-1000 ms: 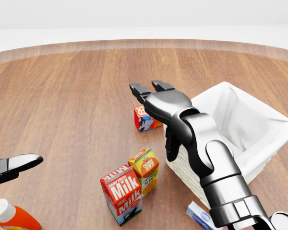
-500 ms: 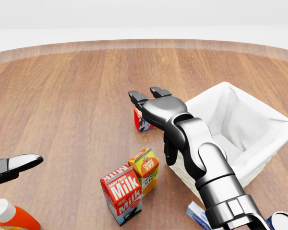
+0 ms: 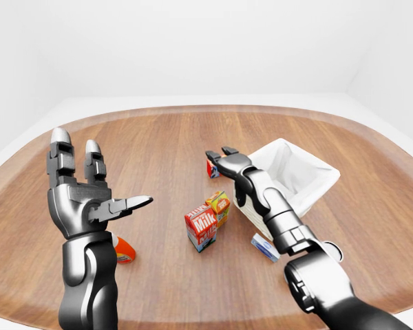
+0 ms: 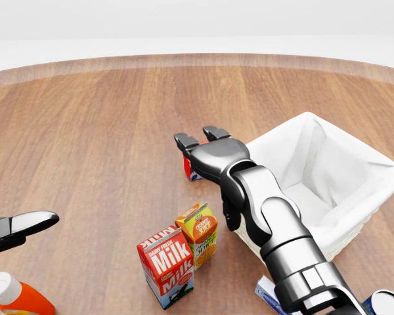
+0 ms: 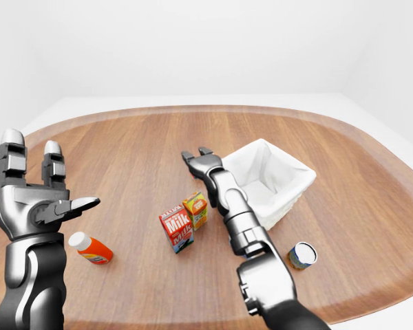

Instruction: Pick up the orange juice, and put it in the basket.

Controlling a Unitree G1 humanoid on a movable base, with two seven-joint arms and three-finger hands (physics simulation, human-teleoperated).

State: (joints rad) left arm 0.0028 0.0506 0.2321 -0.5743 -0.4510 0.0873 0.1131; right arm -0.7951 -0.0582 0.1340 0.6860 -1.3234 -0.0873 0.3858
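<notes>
While the right hand [image 4: 198, 146] hangs with fingers spread and empty above the table [image 4: 85, 131], the juice [image 4: 198, 233] stands upright below it in the head view, toward the bottom edge, apart from the fingers. The carton's long axis is vertical. The right hand is the nearer one; the left hand [image 3: 89, 199] is raised at the view's left, open and holding nothing. The milk [image 4: 167, 265] stands just beside the juice on its lower left, perhaps touching it, so a grasp has little room on that side. A small carton [image 4: 192, 168] sits partly hidden under the fingers. The basket [image 4: 354, 197] lies to the right, near the juice; an orange bottle [image 5: 91, 249] lies well off left.
</notes>
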